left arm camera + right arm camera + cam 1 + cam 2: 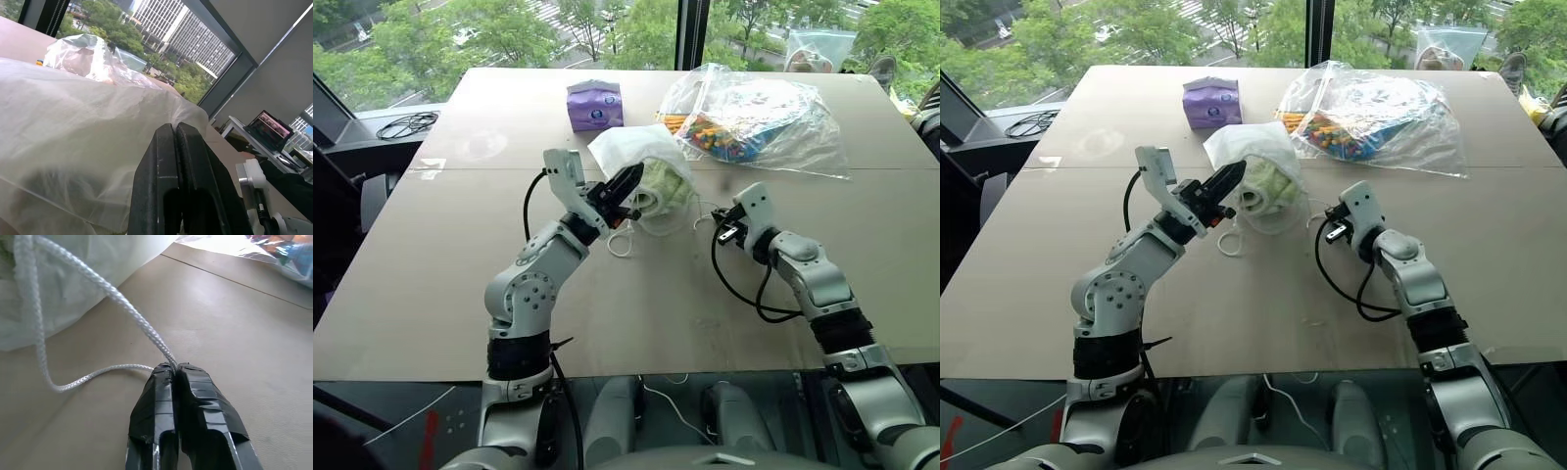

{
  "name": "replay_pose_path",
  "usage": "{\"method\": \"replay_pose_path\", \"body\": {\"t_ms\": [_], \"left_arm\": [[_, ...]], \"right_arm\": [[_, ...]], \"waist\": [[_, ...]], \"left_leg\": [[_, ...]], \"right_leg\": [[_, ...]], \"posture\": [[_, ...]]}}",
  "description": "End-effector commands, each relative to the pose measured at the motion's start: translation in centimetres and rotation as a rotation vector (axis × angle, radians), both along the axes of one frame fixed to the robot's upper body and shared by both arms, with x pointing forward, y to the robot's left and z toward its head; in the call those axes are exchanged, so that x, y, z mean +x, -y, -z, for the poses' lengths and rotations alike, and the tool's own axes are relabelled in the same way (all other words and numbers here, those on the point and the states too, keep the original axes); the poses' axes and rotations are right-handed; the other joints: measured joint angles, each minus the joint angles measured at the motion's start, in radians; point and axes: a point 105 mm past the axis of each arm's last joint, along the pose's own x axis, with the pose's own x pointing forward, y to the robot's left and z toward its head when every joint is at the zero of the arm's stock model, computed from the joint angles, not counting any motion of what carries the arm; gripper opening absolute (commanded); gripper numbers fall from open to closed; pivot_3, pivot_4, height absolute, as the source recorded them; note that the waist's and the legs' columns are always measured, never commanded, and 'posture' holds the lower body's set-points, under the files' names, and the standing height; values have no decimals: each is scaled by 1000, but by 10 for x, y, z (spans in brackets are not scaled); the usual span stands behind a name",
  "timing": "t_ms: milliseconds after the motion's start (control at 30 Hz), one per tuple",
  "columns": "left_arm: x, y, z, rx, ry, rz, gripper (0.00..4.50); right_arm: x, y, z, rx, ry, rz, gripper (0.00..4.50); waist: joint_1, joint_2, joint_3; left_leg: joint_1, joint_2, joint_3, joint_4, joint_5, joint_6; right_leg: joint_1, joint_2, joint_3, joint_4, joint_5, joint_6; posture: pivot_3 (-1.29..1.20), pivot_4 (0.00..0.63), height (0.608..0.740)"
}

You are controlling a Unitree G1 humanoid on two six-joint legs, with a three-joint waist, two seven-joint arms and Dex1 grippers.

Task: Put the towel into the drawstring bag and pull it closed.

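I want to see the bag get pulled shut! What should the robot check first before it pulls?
1. Towel inside the bag: ok, the green shows through the white cloth.
2. Right gripper shut on the cord: ok, the cord runs out from between its tips.
3. Left gripper holding the bag at its mouth: ok, shut on the cloth.
4. Cord slack: not ok yet, it sags in a loop onto the table.
5. Bag mouth closed: not ok.
6. Second cord loop free of snags: cannot tell.
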Motion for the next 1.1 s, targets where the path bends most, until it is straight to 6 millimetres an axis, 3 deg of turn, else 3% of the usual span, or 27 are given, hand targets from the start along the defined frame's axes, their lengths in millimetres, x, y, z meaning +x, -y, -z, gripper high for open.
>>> {"method": "replay_pose_path", "body": {"t_ms": [33, 67, 100, 167, 367, 467, 533, 633, 733, 800, 867, 1100], "left_arm": [[7, -1, 10, 116, -3, -49, 0], [9, -1, 16, 152, -13, -54, 0], [10, 1, 17, 165, -3, -48, 419], [11, 3, 9, 127, 30, -21, 789], [5, -10, -13, 81, 117, -35, 3670], [-17, -31, -30, -1, 165, 28, 3670], [-28, -39, -27, 7, 147, 66, 3670], [-38, -48, -10, 98, 92, 77, 3670], [-37, -73, 13, 181, 22, -11, 3670], [-36, -89, 40, 301, -47, -72, 3670], [-37, -92, 60, 382, -87, -77, 3670], [-30, -75, 98, 536, -108, -44, 3670]], "right_arm": [[8, 12, -32, 29, 105, 59, 67], [8, 13, -33, 28, 107, 64, 67], [9, 14, -33, 26, 109, 73, 0], [10, 16, -34, 19, 112, 88, 0], [11, 18, -36, 24, 115, 110, 0], [12, 18, -35, 25, 114, 113, 0], [12, 17, -35, 28, 112, 114, 0], [12, 15, -34, 28, 109, 106, 0], [12, 13, -34, 21, 113, 99, 0], [12, 12, -34, 26, 113, 101, 0], [12, 11, -34, 30, 111, 99, 0], [12, 8, -33, 29, 110, 91, 0]], "waist": [[0, 0, 0], [-1, 0, 0], [-2, 0, 0], [-2, 0, 0], [-6, 0, 0], [-14, 0, 0], [-16, 1, 0], [-14, 1, 0], [-12, 1, 0], [-10, 1, 0], [-11, 1, 0], [-9, 2, 0]], "left_leg": [[0, 0, 0, 0, 1, -1], [0, -2, 0, 0, 2, -3], [0, -3, 0, 0, 2, -3], [0, -3, 0, 0, 1, -2], [0, -1, 0, 0, 2, -3], [0, 0, 0, 0, 2, -3], [0, 1, 1, -1, 2, -3], [1, 1, 1, -1, 2, -4], [2, 1, 1, -1, 0, -3], [2, 1, 1, 0, -3, -5], [2, 1, 1, 0, -3, -5], [2, 2, 3, -1, -3, -5]], "right_leg": [[0, 0, 0, 0, 0, 0], [0, 0, 0, 0, 0, 0], [0, 0, 0, 0, 0, 0], [0, 0, 0, 0, 0, 0], [0, 0, 0, 0, 0, 0], [0, 0, 0, 0, 0, 0], [-1, 0, 0, 1, 0, 0], [0, 0, 0, 1, 0, 0], [0, 0, 0, 1, 0, 0], [-1, 0, 0, 1, -2, -4], [-1, 0, 0, 1, -2, -5], [-2, -1, 1, 1, -2, -6]], "posture": [[0, 150, 739], [0, 150, 739], [0, 150, 739], [0, 150, 739], [0, 150, 739], [0, 150, 739], [0, 150, 739], [0, 150, 739], [0, 150, 739], [0, 150, 739], [0, 150, 739], [0, 150, 739]]}}
